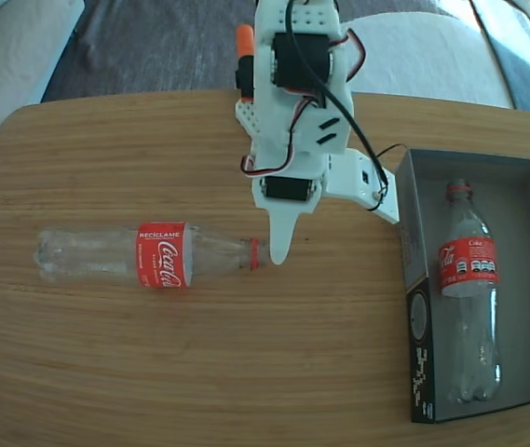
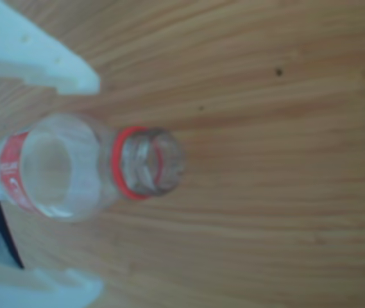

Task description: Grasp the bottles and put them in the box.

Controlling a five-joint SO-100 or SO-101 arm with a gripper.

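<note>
One bottle [image 1: 469, 289] already lies inside the box [image 1: 414, 186] at the right of the fixed view; the step in hand looks like the reach for the second bottle [image 1: 143, 254], which lies on its side on the wooden table [image 1: 246, 372]. The gripper [image 1: 278, 251] hangs partly open at its neck; in the wrist view the white fingers [image 2: 47, 61] flank the bottle without touching. Next, it likely needs to lower and close.

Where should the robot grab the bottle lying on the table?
Probably the narrow neck just behind the red ring, coming down from above. The bottle on the table lies flat on its side, and the wrist view shows the open gripper already straddling that end, one finger on each side.
</note>
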